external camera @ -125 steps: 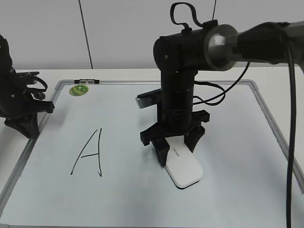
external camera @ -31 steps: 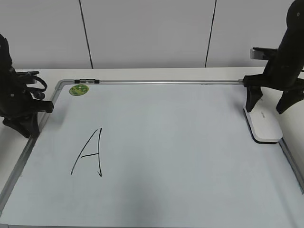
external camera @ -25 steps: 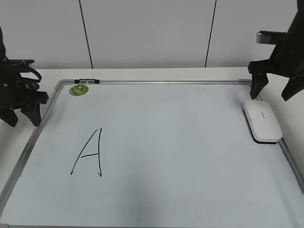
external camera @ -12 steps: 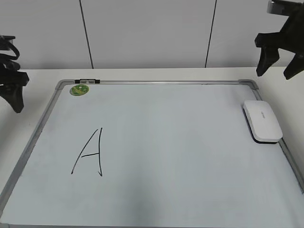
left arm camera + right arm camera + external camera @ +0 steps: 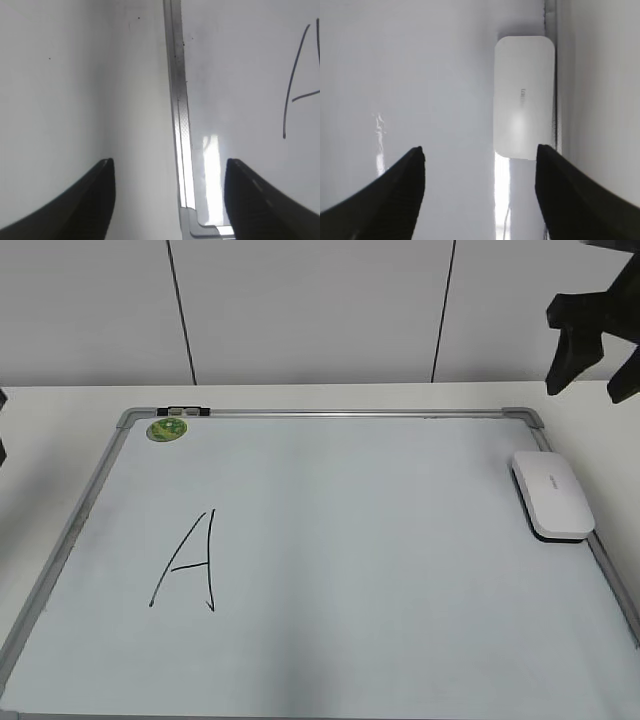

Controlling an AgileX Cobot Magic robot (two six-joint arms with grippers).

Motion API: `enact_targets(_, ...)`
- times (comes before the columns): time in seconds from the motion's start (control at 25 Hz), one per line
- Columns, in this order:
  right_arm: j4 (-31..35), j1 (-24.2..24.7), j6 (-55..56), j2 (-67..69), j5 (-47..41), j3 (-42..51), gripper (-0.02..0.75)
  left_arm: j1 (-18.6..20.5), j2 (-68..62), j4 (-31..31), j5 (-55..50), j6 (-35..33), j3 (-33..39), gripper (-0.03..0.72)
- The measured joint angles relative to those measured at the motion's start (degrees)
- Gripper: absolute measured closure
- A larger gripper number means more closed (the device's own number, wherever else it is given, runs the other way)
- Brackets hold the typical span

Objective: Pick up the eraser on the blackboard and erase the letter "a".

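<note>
The white eraser (image 5: 552, 495) lies flat on the right edge of the blackboard (image 5: 330, 413), a white board with a grey frame. It also shows in the right wrist view (image 5: 524, 117), against the frame. My right gripper (image 5: 595, 345) is open and empty, high above the board's far right corner; in its own view (image 5: 480, 150) the jaws stand wide apart. My left gripper (image 5: 167, 162) is open and empty over the board's left frame (image 5: 176, 75). No lowercase "a" shows on the board. A capital "A" (image 5: 188, 565) stands at the lower left, partly in the left wrist view (image 5: 295, 85).
A small round green magnet (image 5: 166, 428) sits at the board's far left corner, beside a dark clip (image 5: 184, 411) on the frame. The board lies on a white table (image 5: 60, 405) in front of a grey panelled wall.
The right gripper took the eraser from mid-board to the right edge, let go of it and rose away. The left arm lifted and drew back out of the exterior view.
</note>
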State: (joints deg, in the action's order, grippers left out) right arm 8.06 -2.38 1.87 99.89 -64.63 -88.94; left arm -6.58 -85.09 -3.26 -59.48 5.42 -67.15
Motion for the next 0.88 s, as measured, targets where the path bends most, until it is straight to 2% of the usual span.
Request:
enact_targets(0.2,-1.8,-5.1,0.1,-9.5,8.3,12.7,0.227,-0.5,11.0,-1.2,5.3,0.0,10.2,0.192)
enact_targets(0.48,-2.1,-11.0,2.3,-28.6,19.5,34.4,0.227,-1.7,28.6,-3.6,9.1,0.2,20.9,0.193)
enact_targets(0.68,-0.5,-11.4,2.9,-43.0,20.3,46.9,0.227,-4.0,40.9,-3.8,6.6,0.4,25.5,0.193)
enact_targets(0.88,-0.3,-11.4,3.0,-58.1,16.9,53.5,0.227,-5.0,53.0,-3.9,2.0,1.7,30.7,0.193)
